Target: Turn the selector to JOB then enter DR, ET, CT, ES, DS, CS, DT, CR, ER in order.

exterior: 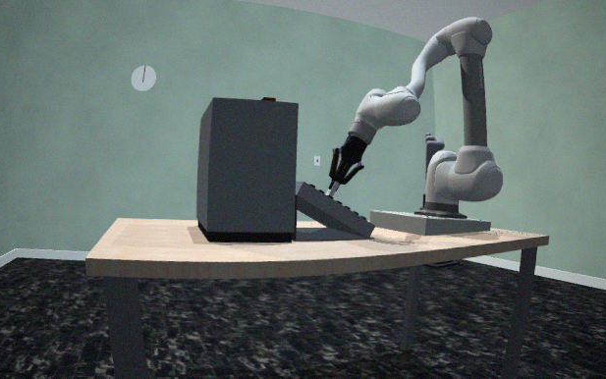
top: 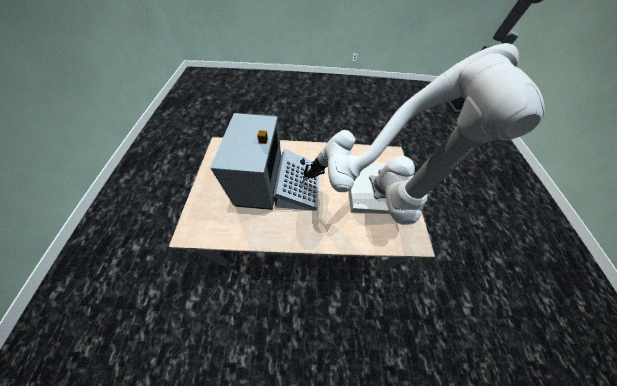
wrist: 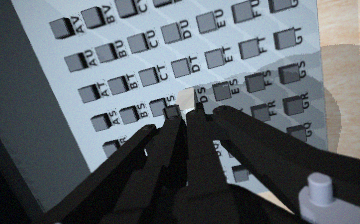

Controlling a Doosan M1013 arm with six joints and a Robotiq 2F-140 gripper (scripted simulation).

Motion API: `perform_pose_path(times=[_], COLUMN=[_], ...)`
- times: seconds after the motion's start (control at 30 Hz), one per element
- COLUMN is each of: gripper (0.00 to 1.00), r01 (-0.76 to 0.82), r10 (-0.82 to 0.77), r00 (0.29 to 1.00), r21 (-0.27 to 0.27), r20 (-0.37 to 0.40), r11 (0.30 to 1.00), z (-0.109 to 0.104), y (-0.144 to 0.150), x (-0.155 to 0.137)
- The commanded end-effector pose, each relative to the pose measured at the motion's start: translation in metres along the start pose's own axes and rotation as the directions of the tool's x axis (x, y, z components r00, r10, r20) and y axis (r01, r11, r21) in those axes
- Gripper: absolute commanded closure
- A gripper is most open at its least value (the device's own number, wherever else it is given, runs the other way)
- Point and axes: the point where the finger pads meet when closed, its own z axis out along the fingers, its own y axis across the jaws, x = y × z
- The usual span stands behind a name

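The machine is a grey box (top: 246, 159) with a sloped keypad (top: 296, 181) in front of it. In the wrist view the keys are dark squares with printed names, and none that I can see is lit. My gripper (wrist: 189, 101) is shut on nothing. Its pale tip sits over the DS key's place, between the CS key (wrist: 157, 107) and the ES key (wrist: 222, 91), and hides that key. From the side, the gripper's tip (exterior: 331, 190) reaches the keypad's (exterior: 334, 210) surface. The selector knob (top: 302, 161) stands at the keypad's far end, outside the wrist view.
A small orange block (top: 262, 136) sits on top of the machine. The arm's base plate (top: 367, 192) stands on the wooden table (top: 302, 225) to the right of the keypad. The DR key's place lies under my fingers in the wrist view.
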Motion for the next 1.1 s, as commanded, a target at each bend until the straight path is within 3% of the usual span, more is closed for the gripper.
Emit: perform_pose_path(times=[0.0, 1.07], gripper=[1.00, 1.00], r01=[0.000, 0.000], r10=[0.000, 0.000], r00=[1.000, 1.000], r21=[0.000, 0.000], r20=[0.000, 0.000], r11=[1.000, 1.000], z=[0.000, 0.011], y=[0.000, 0.000], x=[0.000, 0.000])
